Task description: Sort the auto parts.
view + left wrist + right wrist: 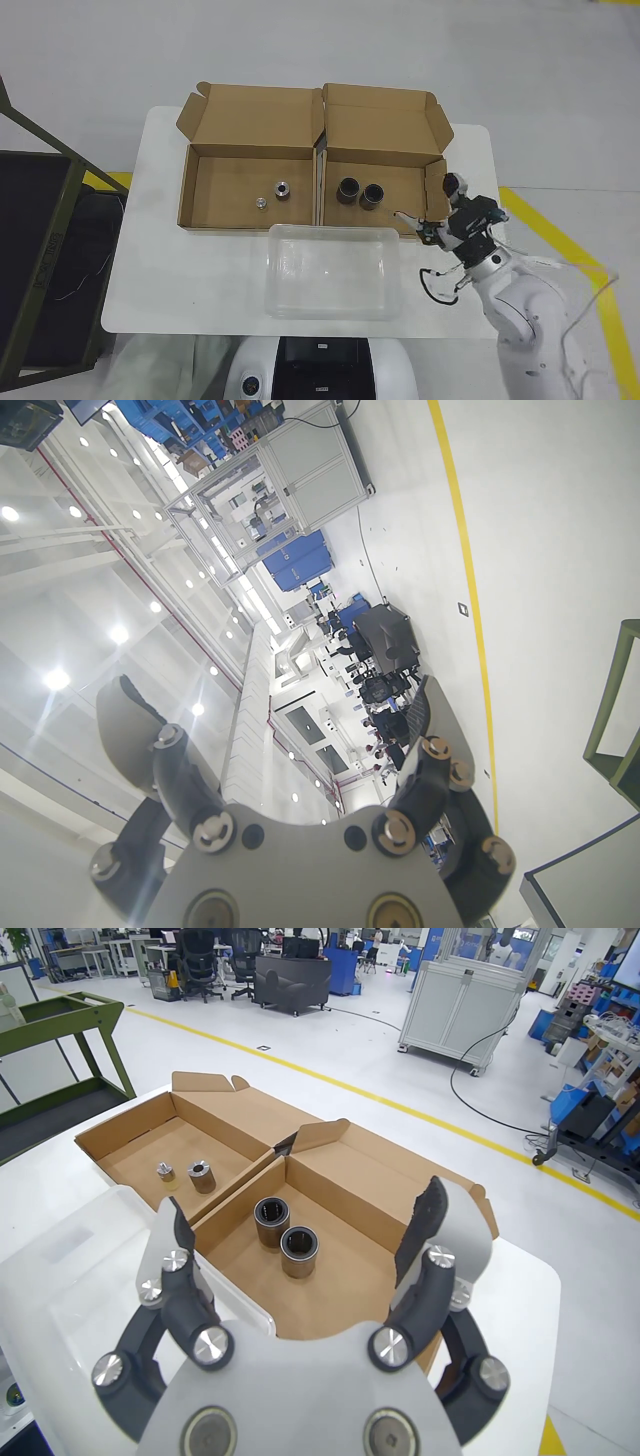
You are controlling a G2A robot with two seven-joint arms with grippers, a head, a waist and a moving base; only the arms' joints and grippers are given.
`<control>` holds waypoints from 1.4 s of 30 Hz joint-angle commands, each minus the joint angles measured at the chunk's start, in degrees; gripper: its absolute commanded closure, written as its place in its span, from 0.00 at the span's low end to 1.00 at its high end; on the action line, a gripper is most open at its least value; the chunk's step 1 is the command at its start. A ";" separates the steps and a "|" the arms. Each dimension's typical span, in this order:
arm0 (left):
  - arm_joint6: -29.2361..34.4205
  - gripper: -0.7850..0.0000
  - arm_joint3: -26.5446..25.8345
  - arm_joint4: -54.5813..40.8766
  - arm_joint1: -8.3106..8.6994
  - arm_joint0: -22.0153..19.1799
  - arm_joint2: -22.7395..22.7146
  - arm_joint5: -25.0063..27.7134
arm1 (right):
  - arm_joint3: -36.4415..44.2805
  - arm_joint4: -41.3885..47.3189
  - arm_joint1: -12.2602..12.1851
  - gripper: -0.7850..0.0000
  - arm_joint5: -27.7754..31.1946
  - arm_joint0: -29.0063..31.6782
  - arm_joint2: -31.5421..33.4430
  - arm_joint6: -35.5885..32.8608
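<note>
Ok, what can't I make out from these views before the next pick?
- Small stud part, top view: too small to tell its shape.
- Right cardboard box, right wrist view: near wall hidden behind the right gripper.
- Clear bin, top view: see-through, so small contents are hard to rule out.
- Left gripper, left wrist view: faces away from the work, so its position cannot be told.

readable text: none | blue cabinet marking: too small to read

Bright, even overhead light; ceiling lamps flare in the left wrist view, whose edges seemingly bow.
</note>
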State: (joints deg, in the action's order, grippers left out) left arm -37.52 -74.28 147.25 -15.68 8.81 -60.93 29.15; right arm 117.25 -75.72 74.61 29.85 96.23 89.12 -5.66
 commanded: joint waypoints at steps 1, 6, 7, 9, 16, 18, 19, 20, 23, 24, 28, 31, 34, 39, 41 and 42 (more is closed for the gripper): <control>0.00 0.00 0.00 0.00 0.00 0.00 0.00 0.00 | 1.03 -0.35 -0.11 0.00 -0.57 1.48 0.66 0.64; 0.00 0.00 0.00 0.00 0.00 0.00 0.00 0.00 | 2.06 -0.42 -0.40 0.00 -2.03 4.53 2.78 2.63; 0.00 0.00 0.00 0.00 0.00 0.00 0.00 0.00 | 2.08 -0.12 -0.44 0.00 -2.24 5.06 3.19 3.20; 0.00 0.00 0.00 0.00 0.00 0.00 0.00 0.00 | 2.24 0.21 -0.54 0.00 -2.57 6.15 4.06 4.34; 0.00 0.00 0.00 0.00 0.00 0.00 0.00 0.00 | 4.05 0.43 -0.81 0.00 -3.49 10.03 6.58 7.34; 0.00 0.00 0.00 0.00 0.00 0.00 0.00 0.00 | 4.30 0.87 -0.89 0.00 -3.46 10.77 7.03 7.77; 0.00 0.00 0.00 0.00 0.00 0.00 0.00 0.00 | 4.33 0.94 -0.91 0.00 -3.50 10.95 7.15 7.90; 0.00 0.00 0.00 0.00 0.00 0.00 0.00 0.00 | 4.31 0.84 -0.89 0.00 -3.47 10.83 7.07 7.81; 0.00 0.00 0.00 0.00 0.00 0.00 0.00 0.00 | 4.34 0.97 -0.91 0.00 -3.50 10.98 7.16 7.92; 0.00 0.00 0.00 0.00 0.00 0.00 0.00 0.00 | 4.33 0.96 -0.91 0.00 -3.50 10.96 7.16 7.92; 0.00 0.00 0.00 0.00 0.00 0.00 0.00 0.00 | 4.33 0.95 -0.91 0.00 -3.50 10.95 7.15 7.90; 0.00 0.00 0.00 0.00 0.00 0.00 0.00 0.00 | 4.33 0.94 -0.91 0.00 -3.50 10.95 7.15 7.90; 0.00 0.00 0.00 0.00 0.00 0.00 0.00 0.00 | 4.33 0.94 -0.91 0.00 -3.50 10.95 7.15 7.90; 0.00 0.00 0.00 0.00 0.00 0.00 0.00 0.00 | 4.33 0.94 -0.91 0.00 -3.50 10.95 7.15 7.90; 0.00 0.00 0.00 0.00 0.00 0.00 0.00 0.00 | 4.33 0.94 -0.91 0.00 -3.50 10.95 7.15 7.90; 0.00 0.00 0.00 0.00 0.00 0.00 0.00 0.00 | 4.33 0.94 -0.91 0.00 -3.50 10.95 7.15 7.90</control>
State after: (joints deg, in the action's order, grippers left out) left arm -37.52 -74.28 147.25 -15.68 8.81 -60.93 29.15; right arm 121.58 -74.78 73.70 26.36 107.18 96.27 2.24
